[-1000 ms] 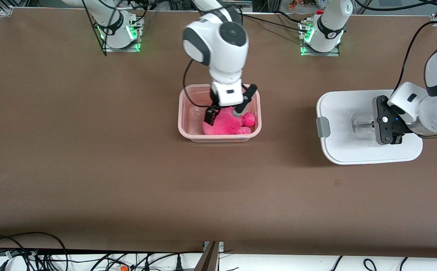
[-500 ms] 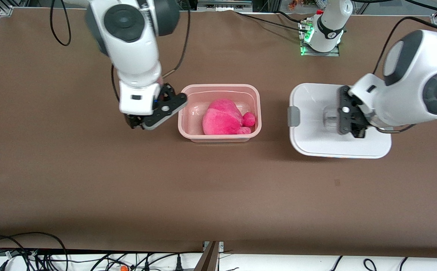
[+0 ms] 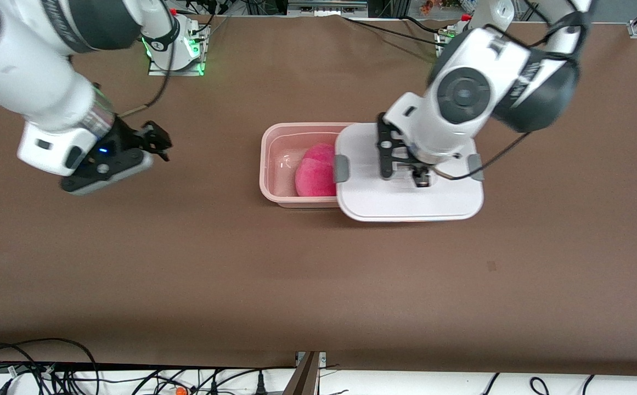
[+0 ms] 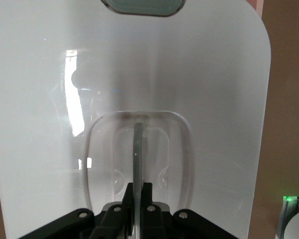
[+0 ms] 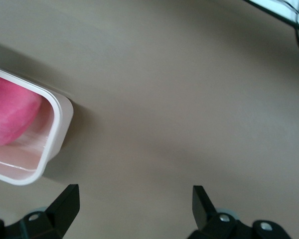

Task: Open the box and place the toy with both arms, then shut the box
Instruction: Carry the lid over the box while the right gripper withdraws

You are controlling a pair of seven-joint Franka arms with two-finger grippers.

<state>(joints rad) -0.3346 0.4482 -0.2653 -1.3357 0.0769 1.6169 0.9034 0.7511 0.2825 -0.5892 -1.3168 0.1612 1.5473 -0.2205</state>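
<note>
The translucent pink box (image 3: 274,164) stands mid-table with the bright pink toy (image 3: 315,173) inside it. My left gripper (image 3: 403,171) is shut on the clear centre handle (image 4: 138,144) of the white lid (image 3: 406,203) and holds it in the air. The lid overlaps the box's end toward the left arm and hides part of the toy. A grey clip (image 3: 341,168) sits on the lid's edge over the box. My right gripper (image 3: 160,140) is open and empty over bare table toward the right arm's end. In the right wrist view the box (image 5: 50,134) and toy (image 5: 10,117) show beside the open gripper (image 5: 134,199).
The arm bases with green lights (image 3: 175,55) (image 3: 450,52) stand at the table's edge farthest from the front camera. Cables (image 3: 77,373) lie below the table's nearest edge. A brown tabletop (image 3: 318,274) spreads around the box.
The right gripper moved away from the toy in the box toward the right arm's end. The left gripper carried the lid sideways until it overlaps the box.
</note>
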